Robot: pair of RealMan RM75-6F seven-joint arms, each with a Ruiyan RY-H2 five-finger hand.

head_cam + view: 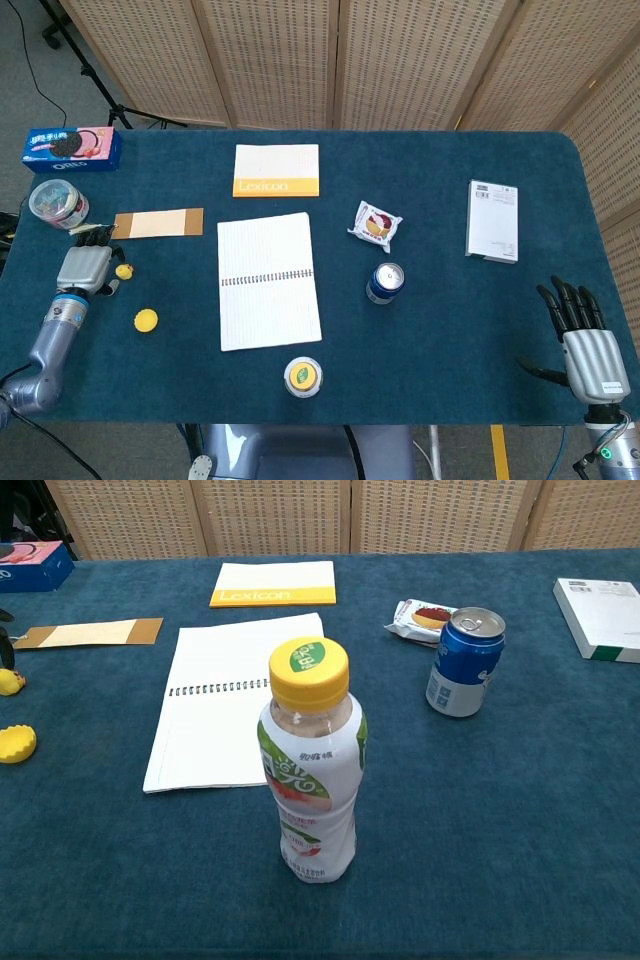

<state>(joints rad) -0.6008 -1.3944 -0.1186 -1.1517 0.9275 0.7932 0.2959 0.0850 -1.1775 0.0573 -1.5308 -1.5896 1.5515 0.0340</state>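
The left hand [83, 266] lay at the left edge of the table [440, 330], palm down, its fingers [97, 236] curled forward toward the near end of a tan paper tag [158, 223]; whether they touched the tag or held anything could not be told from either view. A small yellow toy [124, 271] sat just beside that hand on its right, and a yellow bottle cap [146, 320] lay near it, closer to the front edge. A round tub of coloured clips [58, 203] stood just behind the hand, with a blue cookie box [72, 149] further back. The right hand [582, 340] was held above the front right corner, fingers [566, 303] spread apart and grasping nothing, well apart from every item. A white spiral notebook [268, 281] lay open at mid-table, a yellow and white booklet [277, 170] behind it. A capped drink bottle [310, 760] stood upright near the front edge, in front of the notebook. A blue can [384, 283] stood upright right of the notebook, a wrapped snack [375, 225] behind it. A white box [493, 221] lay flat toward the right side.
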